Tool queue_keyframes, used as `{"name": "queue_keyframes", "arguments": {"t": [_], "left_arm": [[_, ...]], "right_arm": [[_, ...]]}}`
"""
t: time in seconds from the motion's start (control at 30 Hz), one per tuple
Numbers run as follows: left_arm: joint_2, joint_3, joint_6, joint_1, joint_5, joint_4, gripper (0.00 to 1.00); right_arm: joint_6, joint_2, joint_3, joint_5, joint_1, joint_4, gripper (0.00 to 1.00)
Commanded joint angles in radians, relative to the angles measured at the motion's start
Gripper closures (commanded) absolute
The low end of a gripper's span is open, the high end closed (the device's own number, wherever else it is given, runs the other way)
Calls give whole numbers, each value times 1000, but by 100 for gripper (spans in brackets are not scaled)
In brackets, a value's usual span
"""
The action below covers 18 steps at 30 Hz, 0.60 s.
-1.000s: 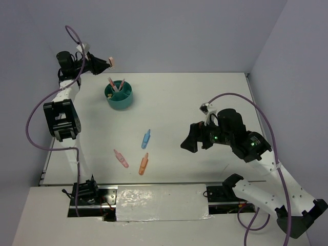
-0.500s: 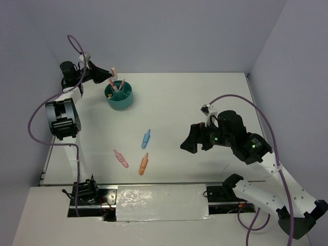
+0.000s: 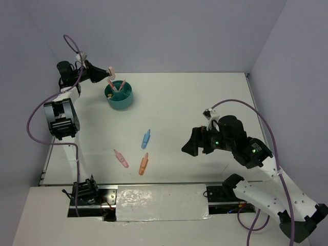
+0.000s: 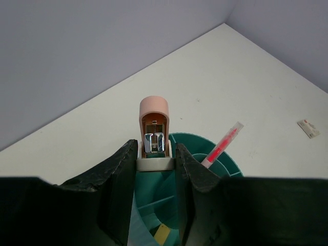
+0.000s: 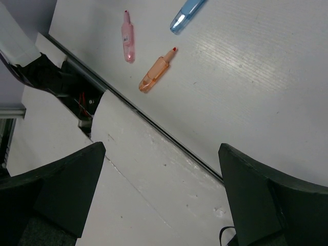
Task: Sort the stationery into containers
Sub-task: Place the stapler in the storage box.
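The left jaws are drawn narrow on a small stapler with a pink top and white base (image 4: 154, 134). They pinch its base from both sides, so the rounded pink end pokes out past the fingertips. A second ago the top view showed this stapler farther back from the round teal plastic desk organiser (image 3: 124, 102). It now sits closer in, above the organiser's far left rim, much as it did half a second ago. Whether it touches the rim cannot be told.

A pink pen in a clear barrel (image 4: 223, 142) leans in the organiser's central cup, and a small tan piece (image 4: 161, 233) lies in one ring compartment.

The right jaws are spread wide with nothing between them, hanging over the near right part of the white worktop (image 3: 205, 97). They have slipped only a little toward the near edge since the earlier frames.

Three stubby markers lie loose on the worktop where they lay before, well apart from the organiser: a blue one (image 3: 146, 139), an orange one (image 3: 143, 163) and a pink one (image 3: 121, 158).
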Motion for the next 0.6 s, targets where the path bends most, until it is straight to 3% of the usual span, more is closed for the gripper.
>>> {"name": "queue_keyframes", "arguments": {"t": [0.0,0.27,0.57], "left_arm": [[41,72,-127,22,28,200,82],[62,96,-147,22,62,198,83],[51,81,119,3,30,-81,82]], "right_arm": [[34,-18,-31,2,10,53,0],[70,-27,-32,23,29,67,0],[117,-38,-43,30,39,91,0]]}}
